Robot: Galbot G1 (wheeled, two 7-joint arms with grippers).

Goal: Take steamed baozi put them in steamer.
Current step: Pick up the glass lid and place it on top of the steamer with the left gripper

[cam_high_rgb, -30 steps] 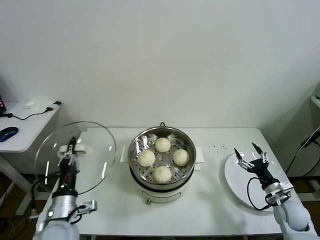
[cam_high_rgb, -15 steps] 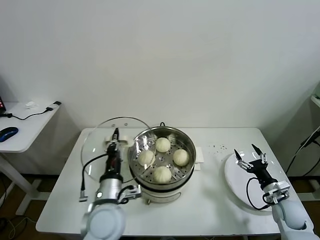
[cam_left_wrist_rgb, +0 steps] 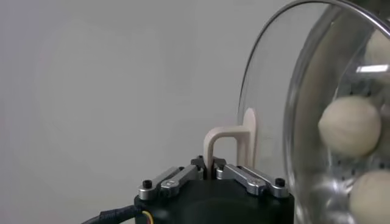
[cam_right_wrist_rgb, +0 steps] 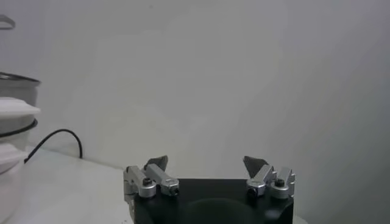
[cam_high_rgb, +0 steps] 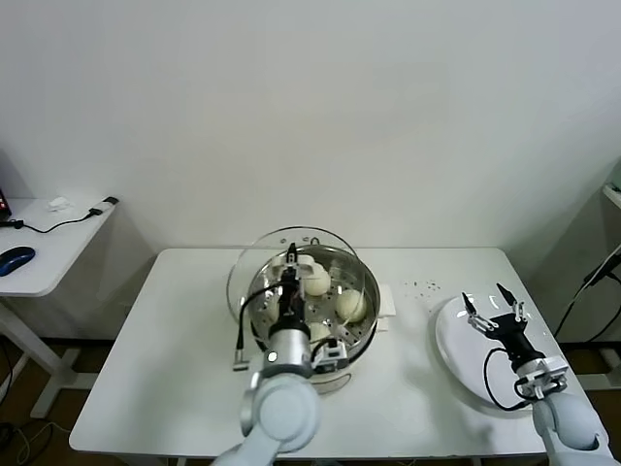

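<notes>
Four steamed baozi [cam_high_rgb: 316,282] lie on the perforated floor of the steamer [cam_high_rgb: 361,335], directly below the left gripper [cam_high_rgb: 290,264]; through the glass only parts of them show in the head view, two clearly in the left wrist view [cam_left_wrist_rgb: 350,126]. Loading looks complete; the step in hand appears to be covering the pot.

Left gripper: clenched on the white handle [cam_left_wrist_rgb: 234,139] of the glass lid [cam_high_rgb: 320,239], which hangs over the steamer, seemingly offset toward the pot's far-left rim and possibly tilted; whether it touches the rim cannot be told.

Right gripper [cam_high_rgb: 496,311]: released, jaws spread wide, nothing in them, parked above the white plate [cam_high_rgb: 456,349], well apart from the steamer on the table [cam_high_rgb: 175,388].

Risks (judgement): if lowered off-centre, the lid edge could catch the steel rim and sit crooked or slide off. The grip is on a thin handle, so the lid could swing. A steep tilt might press a bun.

Versus one second ago: the lid was held out over the table's left edge; it has since travelled across to above the pot. Right arm nearly unchanged.
</notes>
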